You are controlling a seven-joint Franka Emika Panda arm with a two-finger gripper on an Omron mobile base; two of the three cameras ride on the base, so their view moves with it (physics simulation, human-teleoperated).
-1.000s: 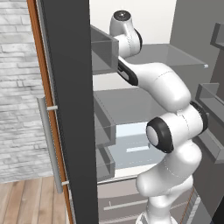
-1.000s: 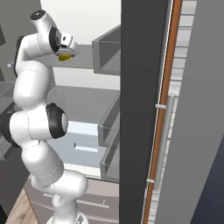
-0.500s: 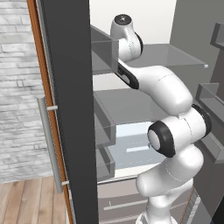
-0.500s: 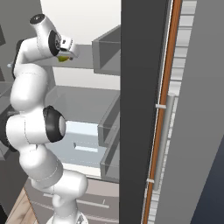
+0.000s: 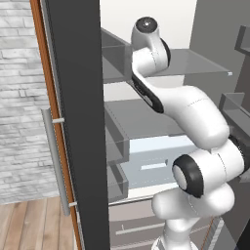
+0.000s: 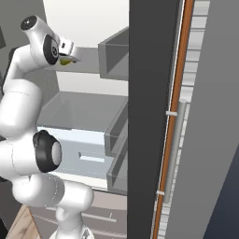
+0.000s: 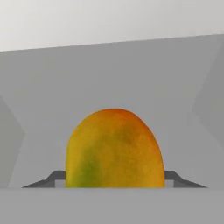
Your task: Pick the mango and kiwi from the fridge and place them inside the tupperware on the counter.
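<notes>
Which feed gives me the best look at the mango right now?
The hand view: the mango sits large and central between the pincer's tips. The right base view shows a small yellow sliver beside the wrist.

You have the mango (image 7: 114, 148) on an upper shelf (image 7: 109, 78) inside the fridge (image 5: 78, 122), between the gripper's (image 7: 114, 177) two fingertips (image 7: 52, 178). Below it lies a second shelf (image 6: 79, 105), and lower still a drawer (image 6: 77, 156). Door bins (image 6: 114, 58) sit to your right.
</notes>
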